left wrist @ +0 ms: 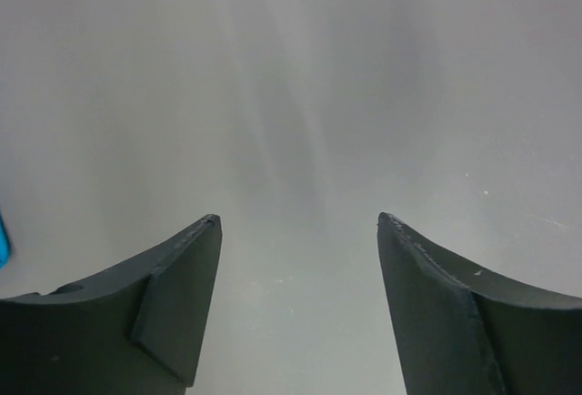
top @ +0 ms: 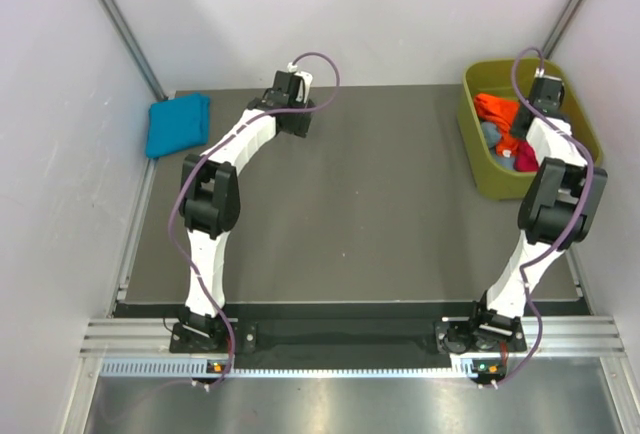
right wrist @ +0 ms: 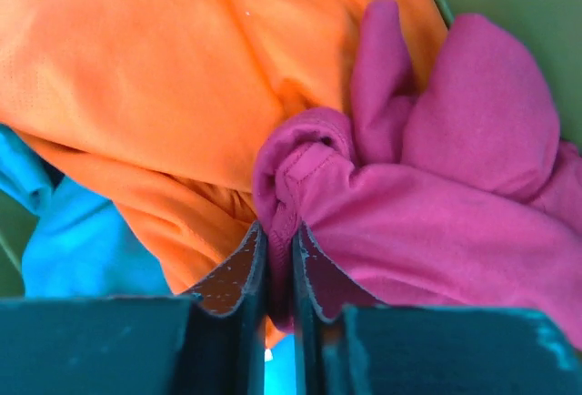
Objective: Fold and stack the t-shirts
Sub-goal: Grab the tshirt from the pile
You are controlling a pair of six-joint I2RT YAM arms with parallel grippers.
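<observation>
Crimson-pink t-shirt (right wrist: 436,195): bunched in the olive-green tub (top: 480,169) at the far right corner of the bench (top: 380,214), one fold clamped between the right fingers (right wrist: 238,272). Orange t-shirt (right wrist: 182,76) and blue cloth (right wrist: 82,249): heaped against it. Teal-blue t-shirt (top: 177,124): folded, laid far left. Left fingers (left wrist: 177,286): spread apart, nothing held.
</observation>
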